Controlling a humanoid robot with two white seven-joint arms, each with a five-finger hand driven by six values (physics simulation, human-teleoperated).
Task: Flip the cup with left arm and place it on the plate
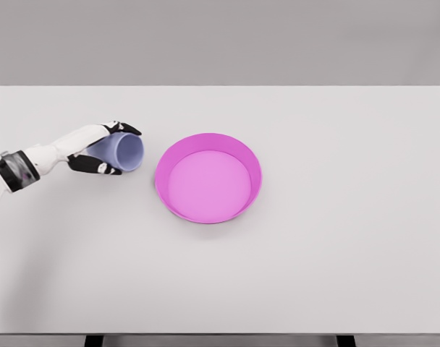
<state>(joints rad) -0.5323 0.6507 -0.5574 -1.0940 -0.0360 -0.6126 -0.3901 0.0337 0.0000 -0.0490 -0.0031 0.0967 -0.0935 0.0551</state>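
Note:
A pale lilac cup (124,152) lies on its side at the table's left, its open mouth facing right toward the plate. My left hand (106,149) is wrapped around the cup's body, black-tipped fingers curled over the top and thumb under it. The arm comes in from the left edge. A round magenta plate (246,160) with a raised rim sits at the table's middle, a short gap to the right of the cup. Nothing lies in the plate. The right arm does not show.
The white table (350,253) fills the view, with its front edge near the bottom and its far edge against a grey wall.

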